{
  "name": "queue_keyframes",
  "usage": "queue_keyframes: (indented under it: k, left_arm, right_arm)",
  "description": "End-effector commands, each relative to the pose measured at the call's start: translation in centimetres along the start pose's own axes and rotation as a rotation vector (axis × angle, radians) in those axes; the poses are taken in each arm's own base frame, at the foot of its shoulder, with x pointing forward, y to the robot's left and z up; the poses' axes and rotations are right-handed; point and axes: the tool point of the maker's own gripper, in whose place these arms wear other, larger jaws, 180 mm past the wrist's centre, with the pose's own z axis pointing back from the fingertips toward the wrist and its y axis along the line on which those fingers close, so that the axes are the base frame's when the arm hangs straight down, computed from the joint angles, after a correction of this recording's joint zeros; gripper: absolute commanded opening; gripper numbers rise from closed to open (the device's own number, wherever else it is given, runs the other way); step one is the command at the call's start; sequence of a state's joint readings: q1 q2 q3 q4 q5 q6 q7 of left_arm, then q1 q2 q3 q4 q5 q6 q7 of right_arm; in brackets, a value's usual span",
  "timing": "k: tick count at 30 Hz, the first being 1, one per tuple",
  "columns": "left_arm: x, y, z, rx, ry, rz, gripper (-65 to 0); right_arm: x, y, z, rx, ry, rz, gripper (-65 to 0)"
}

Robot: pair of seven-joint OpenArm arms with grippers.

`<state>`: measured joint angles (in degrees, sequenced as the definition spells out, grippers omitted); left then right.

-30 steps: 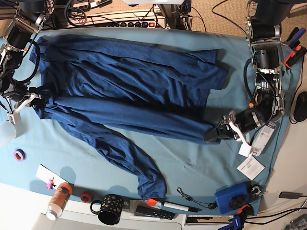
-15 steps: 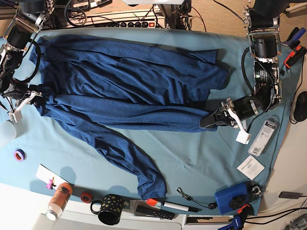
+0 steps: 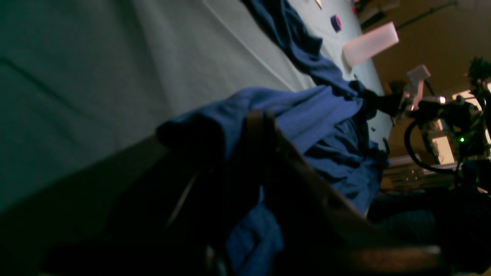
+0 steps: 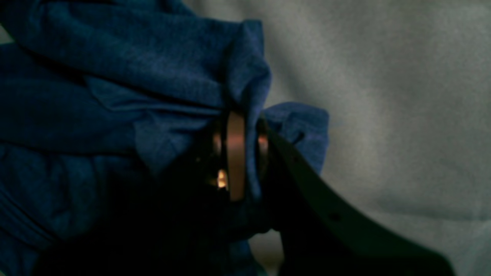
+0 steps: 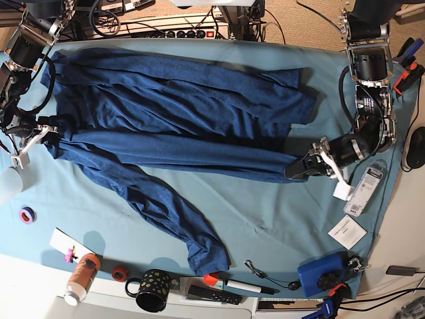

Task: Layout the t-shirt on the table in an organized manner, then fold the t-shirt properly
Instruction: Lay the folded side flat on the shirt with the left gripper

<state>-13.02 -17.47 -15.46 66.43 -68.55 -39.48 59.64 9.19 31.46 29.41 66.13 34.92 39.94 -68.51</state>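
Observation:
The dark navy t-shirt lies stretched widthwise over the back half of the teal table, with one long part trailing toward the front edge. At the shirt's right end, my left gripper is shut on its lower edge; the left wrist view shows the dark fingers pinching blue fabric. At the left end my right gripper is shut on the shirt. In the right wrist view its jaws clamp a bunched fold of cloth well above the table.
Along the front edge stand a black mug, a bottle, tape rolls, a pen and a blue box. Paper cards and a white device lie at the right. A power strip runs behind the table.
My left gripper has shifted toward the back of the table with the shirt's edge. The right gripper has edged back too. The fabric between them lies straighter, and the trailing part drew back slightly.

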Motion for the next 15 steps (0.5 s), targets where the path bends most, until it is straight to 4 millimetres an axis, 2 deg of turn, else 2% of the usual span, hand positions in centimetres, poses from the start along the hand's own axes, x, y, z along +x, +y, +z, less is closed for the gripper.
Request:
queue_keyframes:
  k: [1, 15]
  left_arm:
    - [2.1, -0.6, 0.4, -0.020, -0.046, -0.036, -65.0]
    - [0.8, -0.5, 0.5, -0.017, -0.012, -0.021, -65.0]
  right_arm:
    - [2.2, -1.0, 1.4, -0.030, -0.056, 0.024, -65.0]
    - [2.0, -1.0, 1.3, -0.033, -0.050, 0.025, -65.0]
